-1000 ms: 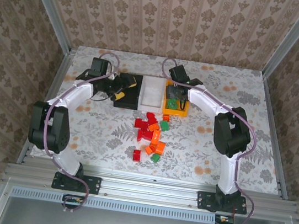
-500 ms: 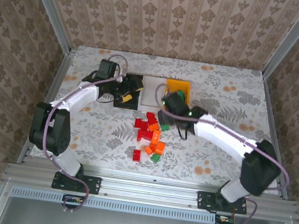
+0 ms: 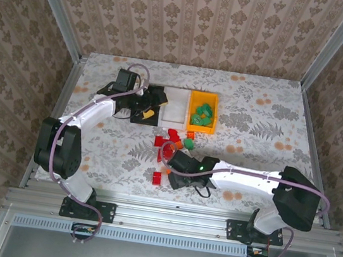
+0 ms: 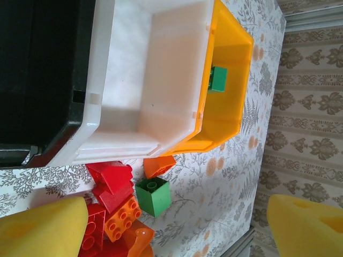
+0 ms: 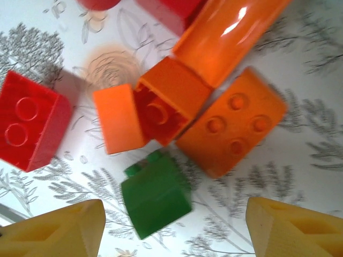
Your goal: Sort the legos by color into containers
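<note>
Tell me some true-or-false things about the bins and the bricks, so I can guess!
The white bin has nothing in it. True.
The yellow-orange bin holds red bricks. False: it holds green bricks.
The right gripper is shut on a brick. False: it is open, with a green brick lying on the table just ahead of its fingers.
Red bricks lie loose on the table. True.

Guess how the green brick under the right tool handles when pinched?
Green brick looks like rigid moulded plastic, so probably no flex. Flat sides: unlikely to roll. Its studs face sideways, so it may tip over when nudged.
</note>
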Robot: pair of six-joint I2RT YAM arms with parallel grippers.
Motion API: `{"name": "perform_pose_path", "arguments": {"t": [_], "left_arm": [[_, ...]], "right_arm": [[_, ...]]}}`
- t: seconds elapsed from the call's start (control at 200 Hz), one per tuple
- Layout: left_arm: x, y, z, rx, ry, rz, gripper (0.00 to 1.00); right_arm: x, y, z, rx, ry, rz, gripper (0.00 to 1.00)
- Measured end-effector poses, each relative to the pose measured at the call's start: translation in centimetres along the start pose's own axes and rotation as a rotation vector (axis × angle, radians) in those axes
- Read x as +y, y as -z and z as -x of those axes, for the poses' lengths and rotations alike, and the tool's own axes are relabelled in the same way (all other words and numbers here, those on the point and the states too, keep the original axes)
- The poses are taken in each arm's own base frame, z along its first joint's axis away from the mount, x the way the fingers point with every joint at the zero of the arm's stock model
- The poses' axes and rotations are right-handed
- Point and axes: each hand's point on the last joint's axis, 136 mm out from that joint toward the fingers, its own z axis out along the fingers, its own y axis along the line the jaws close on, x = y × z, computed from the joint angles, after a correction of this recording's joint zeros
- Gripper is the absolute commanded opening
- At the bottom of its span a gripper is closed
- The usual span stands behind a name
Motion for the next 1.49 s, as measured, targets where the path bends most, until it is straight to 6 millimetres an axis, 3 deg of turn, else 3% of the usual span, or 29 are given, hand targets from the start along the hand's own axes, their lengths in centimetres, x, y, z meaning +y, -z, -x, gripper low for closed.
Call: {"name": "perform_pose_path", "arguments": {"t": [0.33, 0.765, 1.115, 1.315, 1.495], "left_arm": [[0.0, 0.0, 0.0, 0.000, 0.002, 0.000, 0.89], [0.0, 0.0, 0.0, 0.000, 0.002, 0.000, 0.89], [0.0, 0.0, 0.0, 0.000, 0.001, 0.000, 0.89], [0.0, 0.0, 0.0, 0.000, 0.002, 0.000, 0.89], [0.0, 0.0, 0.0, 0.000, 0.002, 0.000, 0.89]], "right_arm": [[1.4, -2.6, -1.7, 0.072, 0.009, 0.008, 0.63], [3.2, -3.3, -1.3, 0.069, 0.049, 0.001, 0.49], [2.9, -3.4, -0.7, 0.041, 0.072, -0.054, 0.40], [2.4, -1.8, 0.1, 0.004, 0.070, -0.077, 0.38], [1.9, 1.3, 2.8, -0.086, 0.055, -0.077, 0.38]]}}
